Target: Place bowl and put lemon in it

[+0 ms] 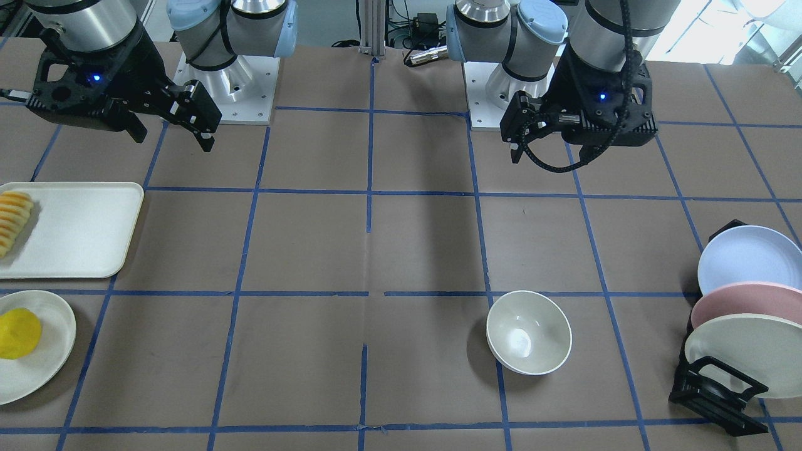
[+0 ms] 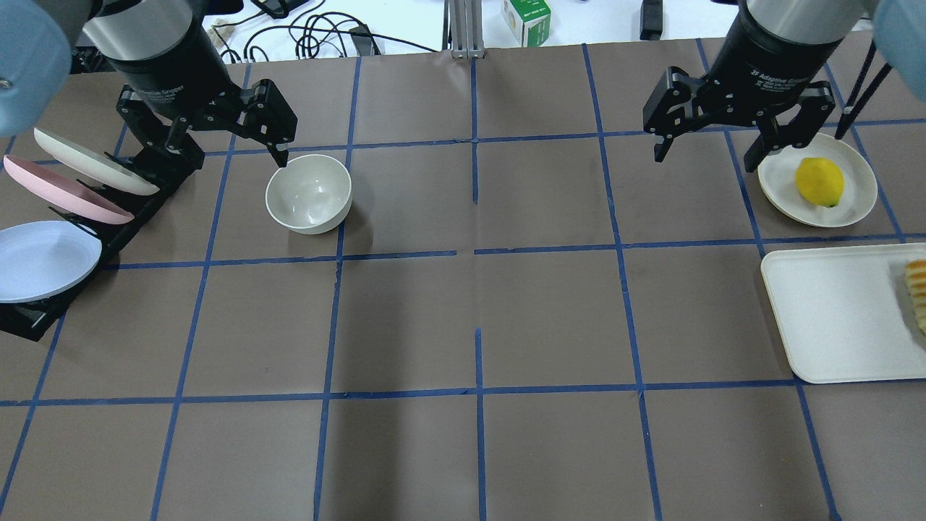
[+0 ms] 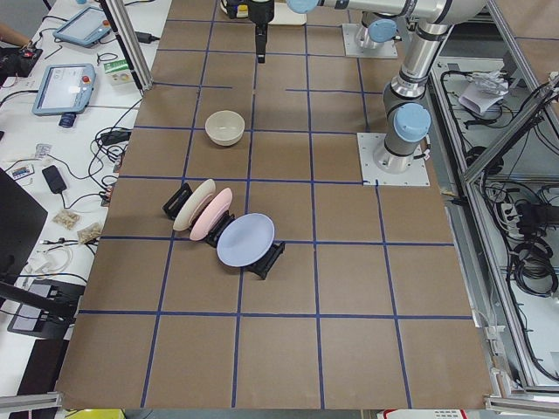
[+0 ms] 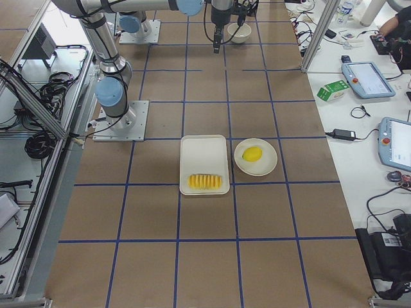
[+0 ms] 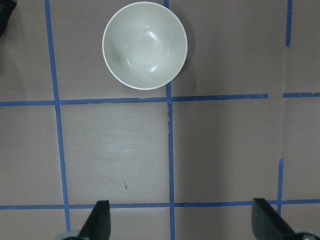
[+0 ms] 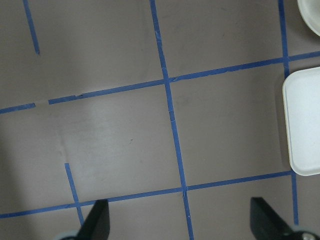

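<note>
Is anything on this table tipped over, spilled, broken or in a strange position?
Nothing stands out. The bowl stands upright and empty, the lemon lies whole on its plate, and the ridged bread roll sits on the tray.

Brown table marked off in squares.
On it: a bowl near a plate rack at one end, a plate and tray at the other.

Brown surface, blue tape grid. Black rack at one end: blue plate, pink plate and cream plate on edge, leaning. Opposite end: white tray with a ridged bread roll; round plate just beside.
</note>
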You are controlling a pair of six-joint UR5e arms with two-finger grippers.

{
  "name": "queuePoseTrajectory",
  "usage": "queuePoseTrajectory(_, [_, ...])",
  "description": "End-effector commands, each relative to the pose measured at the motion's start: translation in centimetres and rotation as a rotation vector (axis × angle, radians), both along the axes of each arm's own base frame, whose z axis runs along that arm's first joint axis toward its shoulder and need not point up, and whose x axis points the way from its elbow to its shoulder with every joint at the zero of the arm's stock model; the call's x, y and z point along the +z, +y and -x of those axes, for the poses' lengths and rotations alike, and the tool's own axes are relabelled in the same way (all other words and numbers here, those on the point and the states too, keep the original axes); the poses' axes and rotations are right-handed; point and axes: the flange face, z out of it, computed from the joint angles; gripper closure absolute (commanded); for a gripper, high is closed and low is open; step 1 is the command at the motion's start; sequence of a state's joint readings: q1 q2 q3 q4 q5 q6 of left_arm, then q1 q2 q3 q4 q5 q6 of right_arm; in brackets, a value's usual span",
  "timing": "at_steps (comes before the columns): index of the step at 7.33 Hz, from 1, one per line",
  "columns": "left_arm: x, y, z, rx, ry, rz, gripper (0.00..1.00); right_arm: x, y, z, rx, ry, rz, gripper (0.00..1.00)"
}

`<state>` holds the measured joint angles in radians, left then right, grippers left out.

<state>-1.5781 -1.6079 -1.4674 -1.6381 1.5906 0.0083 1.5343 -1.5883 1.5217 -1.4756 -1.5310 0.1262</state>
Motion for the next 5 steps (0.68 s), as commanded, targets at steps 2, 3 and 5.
queuePoseTrajectory(2, [-6.4,-7.3,-2.9,0.023,0.004,0.006,0.0,-1.8,-1.5,0.2,0.015,0.0,-0.026,0.0])
queuePoseTrajectory(3, [-10.8,-10.5,-3.8,0.004,-0.002,0.009,0.0,-2.9,-2.9,1.5,-0.009,-0.002,-0.03,0.0])
queuePoseTrajectory(5, [-18.3,-14.9,-10.2,0.018,0.015,-0.028,0.0,-4.2,-4.9,9.3,-0.118,-0.013,-0.043,0.0])
